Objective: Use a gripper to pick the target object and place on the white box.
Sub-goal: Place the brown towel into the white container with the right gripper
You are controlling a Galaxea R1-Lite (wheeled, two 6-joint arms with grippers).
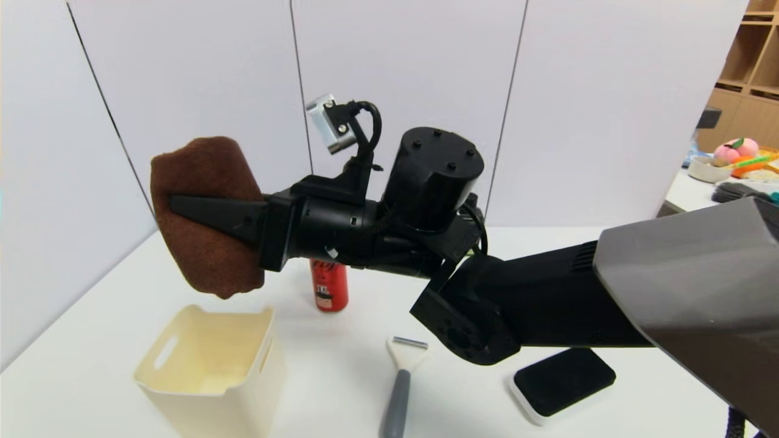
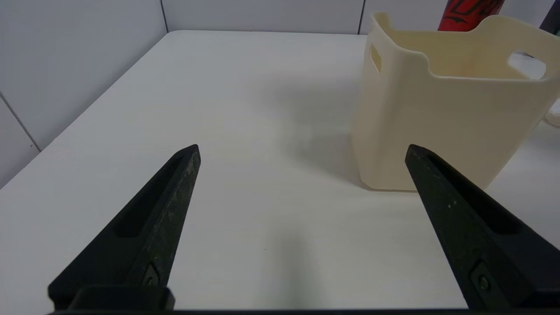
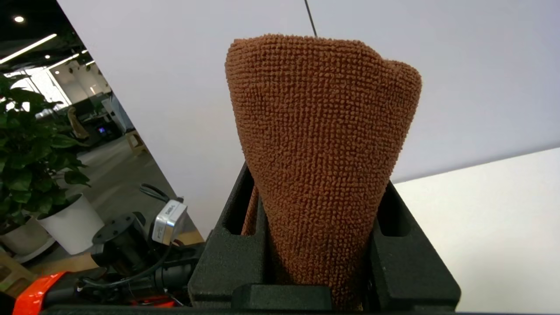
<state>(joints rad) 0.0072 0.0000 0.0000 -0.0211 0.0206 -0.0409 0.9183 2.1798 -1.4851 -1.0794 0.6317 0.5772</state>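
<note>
Hanging up in the air, above the white box (image 1: 261, 389), is the brown towel (image 1: 210, 267). The right gripper (image 1: 207, 213) has it pinched tight between its two black fingers. The box sits on the white table (image 1: 341, 377) with its top open. Behind the box is a red can (image 1: 330, 286). A peeler (image 1: 400, 389) lies near the box, and a black pad with a white edge (image 1: 565, 382) lies farther right. Low beside the box, the left gripper (image 2: 302, 151) is wide open.
</note>
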